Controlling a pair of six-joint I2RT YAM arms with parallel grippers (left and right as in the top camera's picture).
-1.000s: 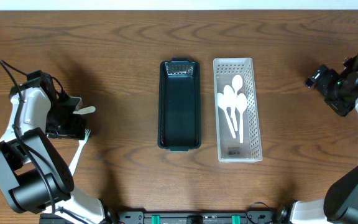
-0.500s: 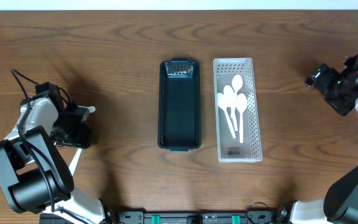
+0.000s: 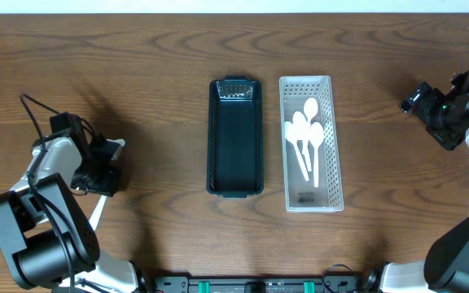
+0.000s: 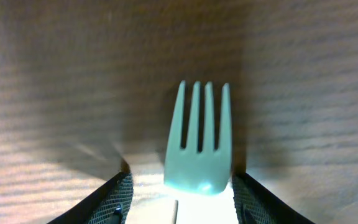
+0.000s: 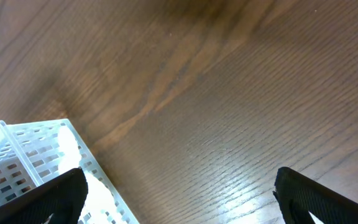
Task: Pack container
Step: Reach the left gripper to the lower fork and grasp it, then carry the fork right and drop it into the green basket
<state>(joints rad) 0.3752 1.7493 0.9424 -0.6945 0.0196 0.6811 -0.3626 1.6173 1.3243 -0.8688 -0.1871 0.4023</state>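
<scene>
White fork (image 4: 197, 143) lies flat on the table (image 3: 137, 65), well left of the empty green container (image 3: 235, 138), off-centre between the spread left fingers (image 4: 118, 198), so a pinch may knock it askew; the right fingers (image 5: 55, 193) hang spread, empty.

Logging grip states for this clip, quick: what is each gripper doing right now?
Left gripper: open, jaws either side of the white plastic fork, not yet clamped.
Right gripper: open, holding nothing.
</scene>
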